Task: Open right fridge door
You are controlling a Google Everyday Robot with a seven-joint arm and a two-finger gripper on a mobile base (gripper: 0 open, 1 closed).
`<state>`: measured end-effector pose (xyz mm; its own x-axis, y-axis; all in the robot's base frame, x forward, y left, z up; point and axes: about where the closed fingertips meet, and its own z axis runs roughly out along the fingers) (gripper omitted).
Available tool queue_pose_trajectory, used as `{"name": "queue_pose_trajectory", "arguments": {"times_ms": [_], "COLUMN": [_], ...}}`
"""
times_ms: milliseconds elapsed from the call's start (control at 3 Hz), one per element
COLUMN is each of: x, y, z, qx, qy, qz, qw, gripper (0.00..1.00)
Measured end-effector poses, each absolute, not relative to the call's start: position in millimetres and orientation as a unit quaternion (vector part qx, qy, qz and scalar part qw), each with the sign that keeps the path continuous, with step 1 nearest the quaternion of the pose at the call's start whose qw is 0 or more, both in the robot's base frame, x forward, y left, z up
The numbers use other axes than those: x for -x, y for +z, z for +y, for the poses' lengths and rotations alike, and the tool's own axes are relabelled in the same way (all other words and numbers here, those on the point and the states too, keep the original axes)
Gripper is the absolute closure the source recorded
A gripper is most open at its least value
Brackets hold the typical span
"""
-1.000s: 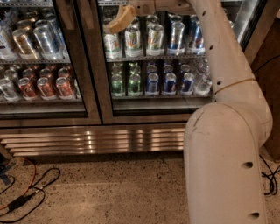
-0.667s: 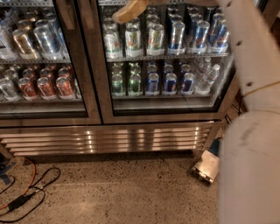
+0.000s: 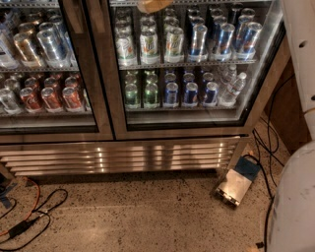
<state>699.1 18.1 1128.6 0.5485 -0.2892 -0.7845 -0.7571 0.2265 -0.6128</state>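
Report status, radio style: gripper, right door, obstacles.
Gripper at top edge, in front of right door. Door looks shut. Box on floor by right corner.

Likely a shop or office pantry: a steel drinks cooler [image 3: 123, 157] stocked with cans [image 3: 147, 44] stands on a speckled floor [image 3: 138, 216]. The gripper [image 3: 153, 5] hangs high before the right fridge door [image 3: 197, 118].
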Motion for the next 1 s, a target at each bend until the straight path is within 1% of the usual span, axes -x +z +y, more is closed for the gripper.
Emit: {"name": "queue_pose_trajectory", "arguments": {"times_ms": [333, 667, 1000], "x": [-676, -632, -603], "y": [1122, 1111, 1071], "z": [26, 18, 8], "qx": [0.604, 0.606, 0.602], "qy": [0.193, 0.201, 0.212], "qz": [0.436, 0.445, 0.475], "qw": [0.639, 0.628, 0.606], "gripper": [0.0, 0.0, 0.0]}}
